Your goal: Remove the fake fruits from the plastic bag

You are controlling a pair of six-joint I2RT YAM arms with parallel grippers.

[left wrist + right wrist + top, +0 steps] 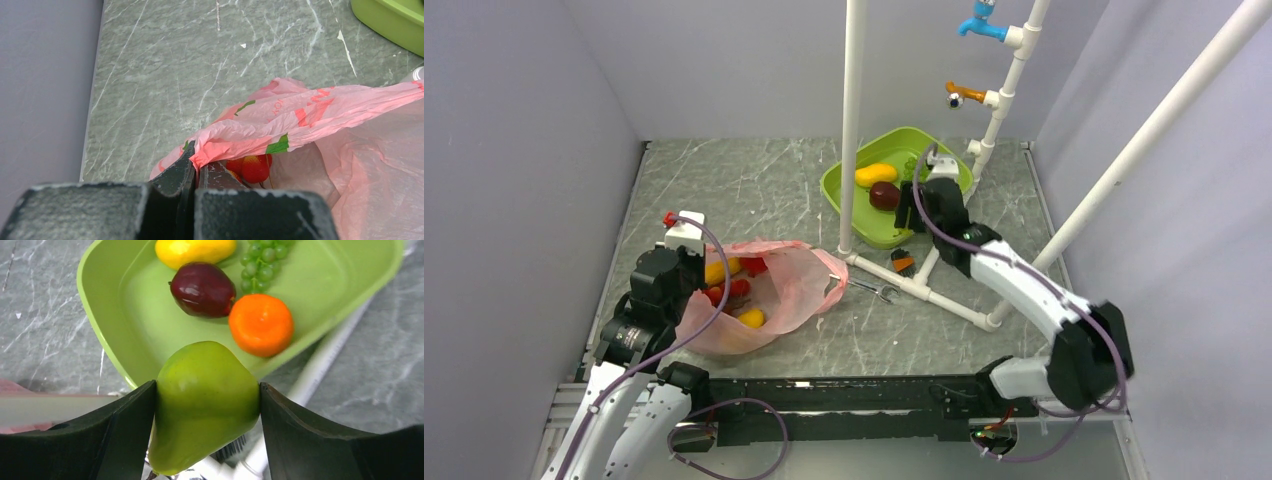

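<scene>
The pink plastic bag (796, 285) lies open at the front left of the table. Inside it I see yellow and red fruits (742, 288). My left gripper (694, 280) is shut on the bag's rim (220, 145), pinching the plastic between its fingers (172, 175). A red fruit (255, 168) shows under the lifted rim. My right gripper (207, 405) is shut on the green pear (205, 400) and holds it above the near edge of the green tub (115, 305). In the top view the right gripper (911, 212) hides the pear.
The tub (844, 195) holds a yellow mango (195, 251), a dark maroon fruit (202, 289), a round orange fruit (261, 324) and green grapes (262, 265). A white pipe frame (852, 120) stands between bag and tub, with its base pipe (924, 290) on the table. A small metal tool (874, 290) lies beside it.
</scene>
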